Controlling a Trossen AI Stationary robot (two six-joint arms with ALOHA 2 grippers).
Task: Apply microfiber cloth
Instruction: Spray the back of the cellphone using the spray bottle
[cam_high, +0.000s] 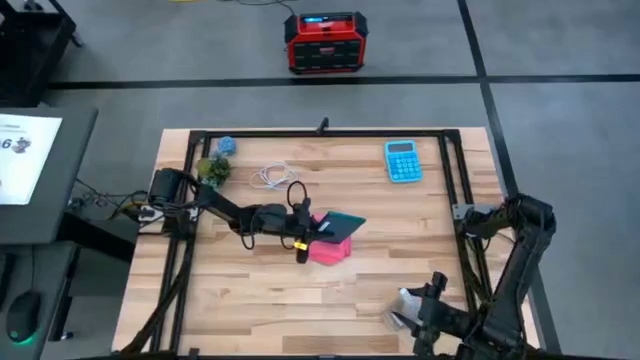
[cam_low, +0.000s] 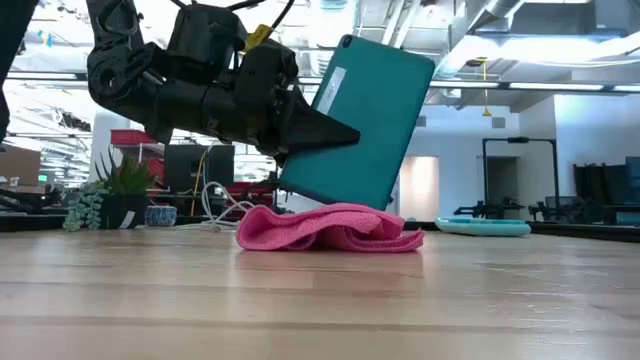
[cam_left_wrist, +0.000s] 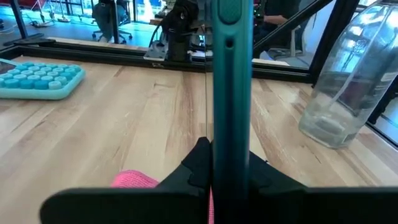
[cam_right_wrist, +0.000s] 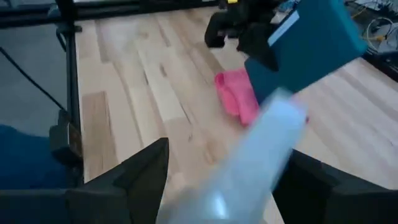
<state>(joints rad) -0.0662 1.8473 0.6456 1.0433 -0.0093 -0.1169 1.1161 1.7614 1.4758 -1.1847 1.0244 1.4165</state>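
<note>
- Where the surface (cam_high: 250, 290) is taken as a whole, the cloth (cam_high: 330, 249) lies near its middle, crumpled in a low pink heap, and serves as the landmark below.
- The left end effector (cam_high: 318, 232) is just above the cloth on its left-arm side, its fingers clamped on the side edge of a teal tablet (cam_high: 343, 225).
- In the low view, the tablet (cam_low: 358, 122) stands tilted, its lower edge at the cloth (cam_low: 330, 228); contact between the two cannot be confirmed.
- In the left wrist view, the tablet (cam_left_wrist: 231, 93) is seen edge-on between the dark fingers (cam_left_wrist: 199, 165), with a corner of the cloth (cam_left_wrist: 134, 180) beside them.
- The right end effector (cam_high: 418, 308) is at the near edge of the surface, well apart from the cloth on the right-arm side, with its fingers closed on a clear bottle (cam_high: 404, 305).
- In the right wrist view, the bottle (cam_right_wrist: 249, 168) lies between that arm's fingers (cam_right_wrist: 146, 168), with the cloth (cam_right_wrist: 236, 93) beyond it.
- A blue calculator (cam_high: 402, 160) lies beyond the cloth, near the far right corner.
- A white cable (cam_high: 274, 176) and a small plant (cam_high: 212, 170) lie beyond the cloth toward the far left corner.
</note>
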